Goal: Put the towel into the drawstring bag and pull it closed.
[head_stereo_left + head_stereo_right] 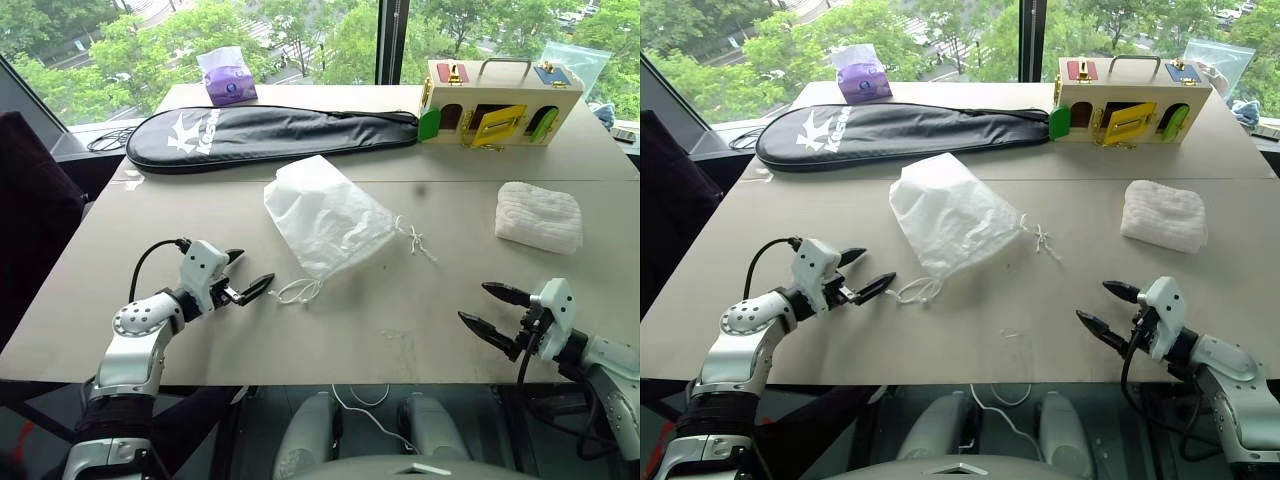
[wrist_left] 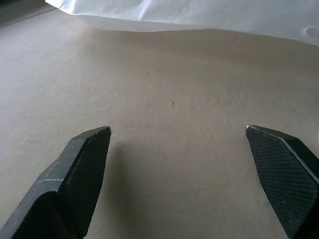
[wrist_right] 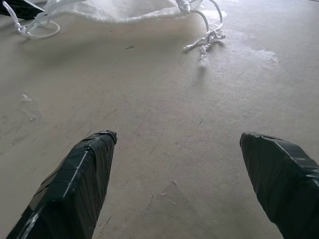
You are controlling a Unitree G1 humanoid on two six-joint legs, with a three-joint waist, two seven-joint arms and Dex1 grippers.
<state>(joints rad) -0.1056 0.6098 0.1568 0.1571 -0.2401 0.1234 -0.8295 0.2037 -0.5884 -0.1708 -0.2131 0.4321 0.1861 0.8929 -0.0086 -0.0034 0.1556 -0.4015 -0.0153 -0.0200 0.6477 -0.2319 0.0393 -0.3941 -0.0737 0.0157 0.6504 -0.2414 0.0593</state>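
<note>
At desk centre lies the drawstring bag (image 1: 325,217), thin, crinkled, semi-translucent white fabric with knotted cords at its mouth. Well to its right rests the towel (image 1: 539,214), folded, ribbed and fluffy. Left end effector (image 1: 250,272) and right end effector (image 1: 491,307) are both spread wide, empty, above the matte beige desk (image 1: 400,320). Windows stand behind.

Ribbed fluffy cloth towel (image 1: 539,215); thin translucent fabric drawstring bag (image 1: 325,214); matt table (image 1: 400,320).

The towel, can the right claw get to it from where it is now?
Probably yes. The right claw is open, and only bare table lies between it and the towel; nothing blocks the way.
</note>
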